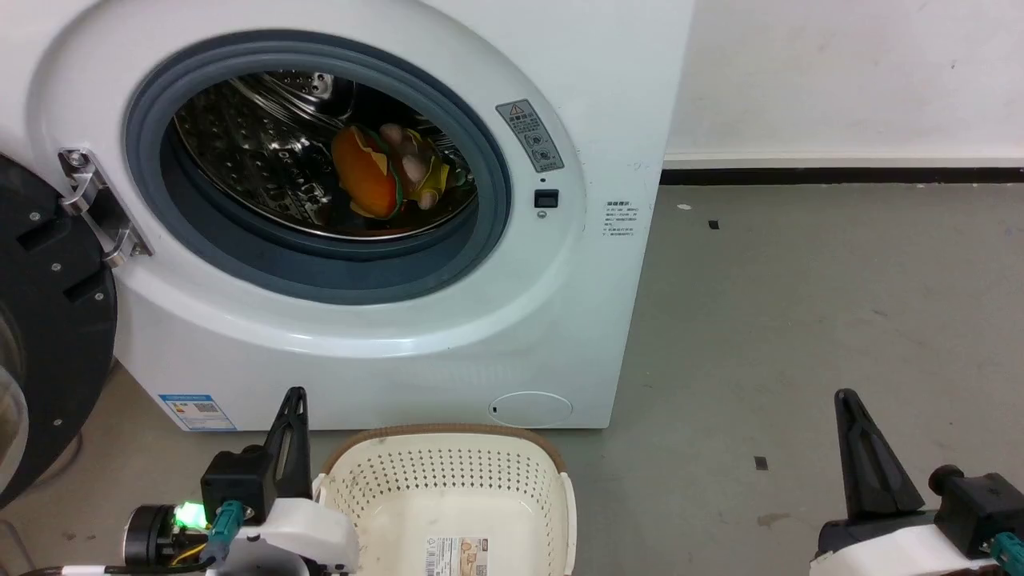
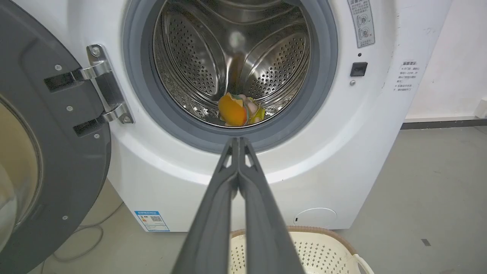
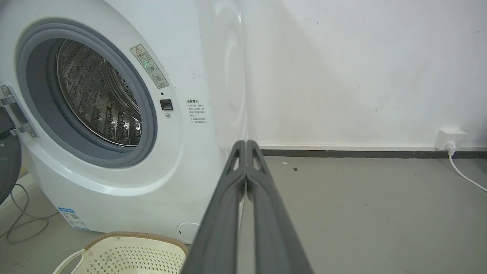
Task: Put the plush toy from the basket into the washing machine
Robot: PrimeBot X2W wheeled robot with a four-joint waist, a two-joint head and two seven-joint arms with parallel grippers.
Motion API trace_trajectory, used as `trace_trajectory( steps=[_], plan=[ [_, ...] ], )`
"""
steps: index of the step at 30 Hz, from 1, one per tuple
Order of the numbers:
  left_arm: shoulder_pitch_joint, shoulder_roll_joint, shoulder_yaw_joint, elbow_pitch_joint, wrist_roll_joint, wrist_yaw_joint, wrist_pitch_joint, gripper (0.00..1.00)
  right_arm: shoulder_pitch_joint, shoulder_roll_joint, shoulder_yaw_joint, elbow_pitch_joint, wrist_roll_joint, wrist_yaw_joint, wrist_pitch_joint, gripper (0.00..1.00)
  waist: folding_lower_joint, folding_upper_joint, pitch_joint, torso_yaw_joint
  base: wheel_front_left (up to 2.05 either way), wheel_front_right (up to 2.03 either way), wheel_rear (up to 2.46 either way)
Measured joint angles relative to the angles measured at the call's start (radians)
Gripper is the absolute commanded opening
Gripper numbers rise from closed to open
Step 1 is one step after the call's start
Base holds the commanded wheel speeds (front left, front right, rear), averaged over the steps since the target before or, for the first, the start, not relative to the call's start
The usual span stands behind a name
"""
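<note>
1. Door [image 1: 48,320]: black, round, swung open; left of left jaws.
2. Left jaws: pressed together, holding nothing. Arm low, pointing up twd the drum [image 1: 240,152] mouth, well apart from it.
3. Washing machine [image 1: 400,344]: white, front-load.
4. Plush toy [image 1: 376,180]: lies on drum floor, ahead of & above left jaws. Prob. light, soft, squashy, non-fragile; best gripped across the bun bulk, not limbs/tags.
5. Basket [image 1: 448,472]: betw. both jaws, just right of the left; bare bottom w/ label.
6. Right jaws: pressed together, nothing held. Arm low, far right, over floor.
</note>
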Motion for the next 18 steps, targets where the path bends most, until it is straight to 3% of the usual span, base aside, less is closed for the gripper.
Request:
trace_trajectory(
  steps=[18],
  plan=[
    [0.009,-0.009,0.005,-0.032,0.007,-0.015,0.036,0.00,-0.007,0.000,0.010,0.003,-0.026,0.000,0.035,0.00,0.0001,0.0000,-0.005,0.000,0.00,0.00,0.00]
  ],
)
